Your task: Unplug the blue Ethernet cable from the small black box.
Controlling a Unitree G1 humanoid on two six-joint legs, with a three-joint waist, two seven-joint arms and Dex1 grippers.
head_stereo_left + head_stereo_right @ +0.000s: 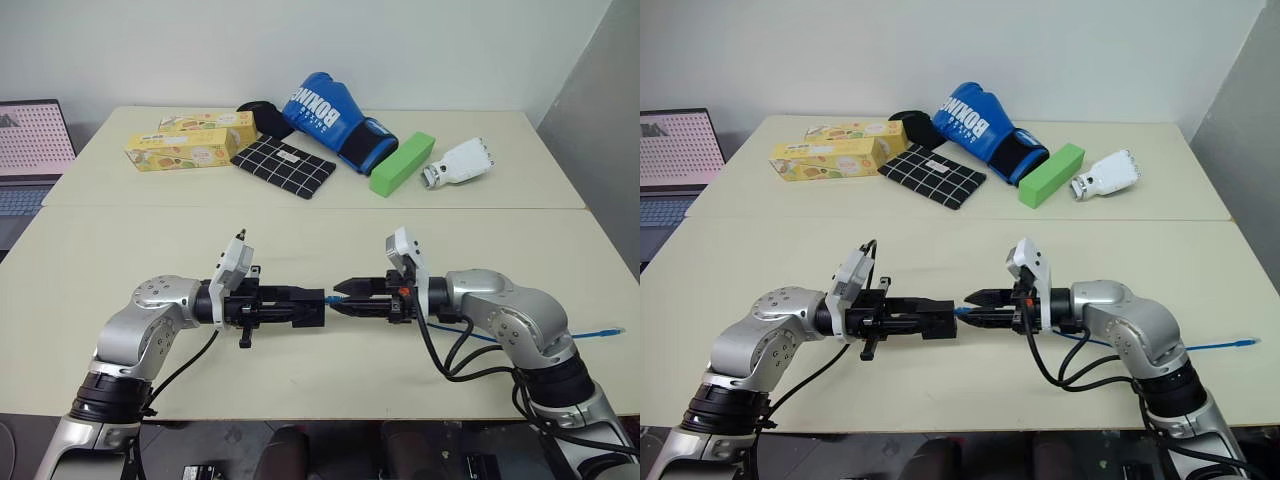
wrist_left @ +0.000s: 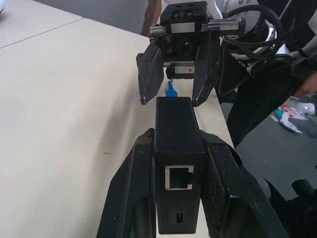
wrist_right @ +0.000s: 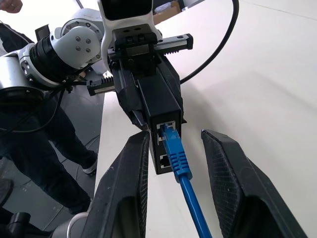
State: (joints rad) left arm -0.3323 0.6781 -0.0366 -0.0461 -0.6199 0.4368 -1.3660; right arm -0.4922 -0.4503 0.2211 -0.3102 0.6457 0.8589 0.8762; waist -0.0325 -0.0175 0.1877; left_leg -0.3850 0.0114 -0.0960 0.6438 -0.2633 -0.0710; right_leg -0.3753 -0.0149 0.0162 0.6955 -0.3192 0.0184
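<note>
Still plugged in: left gripper clamps the small black box, while right gripper stands parted either side of the blue Ethernet cable, not gripping.

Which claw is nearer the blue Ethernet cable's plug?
Right. The right claw straddles the plug, open and untouching; the left claw grips the small black box behind it.

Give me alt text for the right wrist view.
A bright-blue Ethernet cable is plugged into the small matte-black box that the left gripper holds shut. The right gripper has its black fingers open either side of the plug.
</note>
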